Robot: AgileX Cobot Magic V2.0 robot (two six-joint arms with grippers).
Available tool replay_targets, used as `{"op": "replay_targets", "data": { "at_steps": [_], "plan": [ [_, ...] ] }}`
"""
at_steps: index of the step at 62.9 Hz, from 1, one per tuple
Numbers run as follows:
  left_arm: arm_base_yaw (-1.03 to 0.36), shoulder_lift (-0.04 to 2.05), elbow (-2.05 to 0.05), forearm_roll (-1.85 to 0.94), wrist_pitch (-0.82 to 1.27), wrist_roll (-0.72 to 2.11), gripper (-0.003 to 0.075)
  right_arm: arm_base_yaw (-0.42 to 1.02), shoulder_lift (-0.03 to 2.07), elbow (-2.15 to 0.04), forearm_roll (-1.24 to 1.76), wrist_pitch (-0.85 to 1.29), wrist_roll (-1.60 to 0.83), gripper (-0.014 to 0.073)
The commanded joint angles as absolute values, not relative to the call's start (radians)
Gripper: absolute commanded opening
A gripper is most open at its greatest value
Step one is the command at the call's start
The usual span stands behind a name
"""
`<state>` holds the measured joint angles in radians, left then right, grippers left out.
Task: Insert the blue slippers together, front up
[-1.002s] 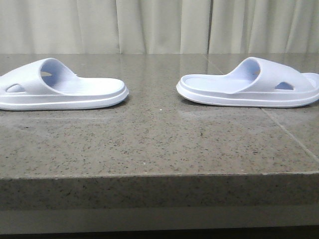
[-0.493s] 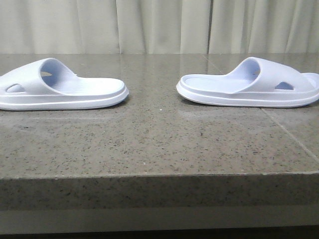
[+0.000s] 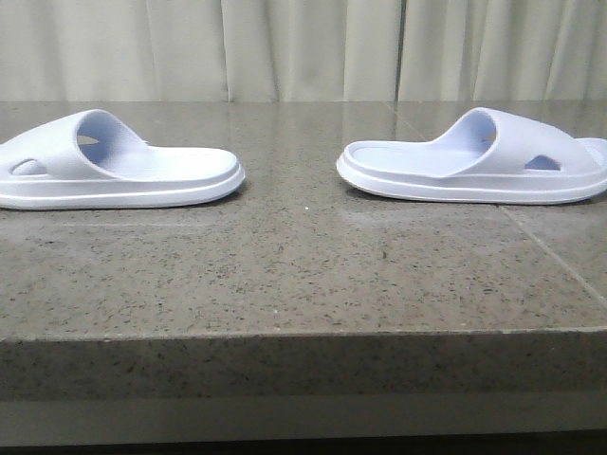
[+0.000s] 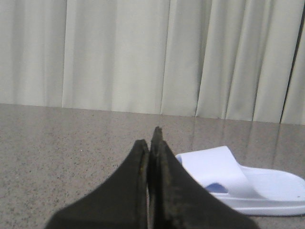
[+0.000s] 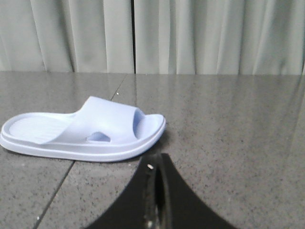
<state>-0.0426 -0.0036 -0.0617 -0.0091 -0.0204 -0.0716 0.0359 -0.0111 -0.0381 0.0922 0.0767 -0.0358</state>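
Observation:
Two pale lavender-blue slippers lie flat, soles down, on the grey stone table. The left slipper (image 3: pixel 114 171) lies at the far left, the right slipper (image 3: pixel 474 163) at the far right, their open ends facing each other across a wide gap. Neither gripper shows in the front view. My left gripper (image 4: pixel 151 143) is shut and empty, low over the table, with the left slipper (image 4: pixel 238 183) just beyond and beside its tips. My right gripper (image 5: pixel 157 160) is shut and empty, close in front of the right slipper (image 5: pixel 86 131).
The grey speckled stone table (image 3: pixel 303 275) has its front edge near the camera. A thin seam (image 3: pixel 550 256) runs across its right part. Pale curtains (image 3: pixel 303 47) hang behind the table.

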Motion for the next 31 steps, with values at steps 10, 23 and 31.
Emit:
{"op": "replay_targets", "data": {
  "at_steps": [10,23,31],
  "plan": [
    [-0.048,0.044,-0.372,-0.018,0.157,-0.08,-0.002,0.028,0.043,-0.333,0.087,0.191,-0.036,-0.0068],
    [-0.048,0.211,-0.634,-0.015,0.384,-0.08,-0.002,0.028,0.219,-0.561,0.086,0.333,-0.036,-0.0068],
    [-0.048,0.334,-0.736,-0.015,0.503,-0.08,-0.002,0.028,0.328,-0.667,0.086,0.414,-0.036,-0.0068]
  ]
}}
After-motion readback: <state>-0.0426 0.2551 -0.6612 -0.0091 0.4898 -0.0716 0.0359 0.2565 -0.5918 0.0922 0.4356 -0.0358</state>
